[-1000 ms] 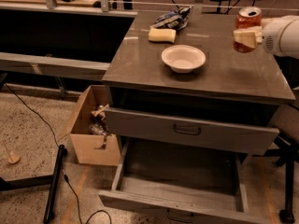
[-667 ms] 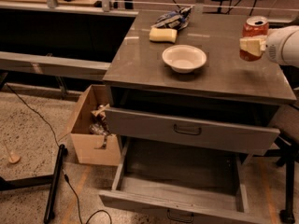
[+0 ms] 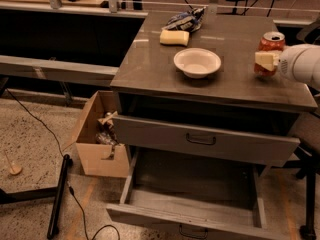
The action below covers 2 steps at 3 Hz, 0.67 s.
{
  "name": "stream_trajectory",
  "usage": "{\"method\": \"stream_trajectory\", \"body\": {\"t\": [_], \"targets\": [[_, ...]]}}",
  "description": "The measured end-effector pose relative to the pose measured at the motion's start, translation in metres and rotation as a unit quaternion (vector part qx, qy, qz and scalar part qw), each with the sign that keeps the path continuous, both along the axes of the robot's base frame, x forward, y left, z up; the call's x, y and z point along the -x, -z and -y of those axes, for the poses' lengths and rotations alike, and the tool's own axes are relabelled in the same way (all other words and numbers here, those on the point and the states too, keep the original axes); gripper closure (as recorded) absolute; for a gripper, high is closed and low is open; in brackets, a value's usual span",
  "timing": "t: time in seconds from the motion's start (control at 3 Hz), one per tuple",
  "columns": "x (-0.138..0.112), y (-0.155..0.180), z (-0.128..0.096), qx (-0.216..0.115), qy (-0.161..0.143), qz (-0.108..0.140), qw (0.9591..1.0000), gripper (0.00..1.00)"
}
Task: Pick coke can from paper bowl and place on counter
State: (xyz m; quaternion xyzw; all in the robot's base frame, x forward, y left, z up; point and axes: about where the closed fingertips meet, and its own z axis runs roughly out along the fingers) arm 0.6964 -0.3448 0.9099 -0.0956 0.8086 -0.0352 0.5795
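We see gripper at right edge of table, white arm reaching in from right. Fingers opening around coke can: one cream finger across its front, other hidden behind. Can upright, silver top showing, low over table's right side; we cannot tell whether base touches. Paper bowl empty, mid-table, well apart from can. Yellow sponge and snack bag behind bowl. Bottom drawer pulled out.
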Motion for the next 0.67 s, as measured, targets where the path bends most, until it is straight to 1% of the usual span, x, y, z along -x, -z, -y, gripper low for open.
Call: {"method": "stream_trajectory", "body": {"t": [0.33,0.67], "targets": [[-0.0041,0.0137,-0.0046,-0.021,0.004,-0.007,0.9997,0.56],[-0.0055,0.0213,-0.0081,-0.034,0.007,-0.013,0.9993,0.33]]}}
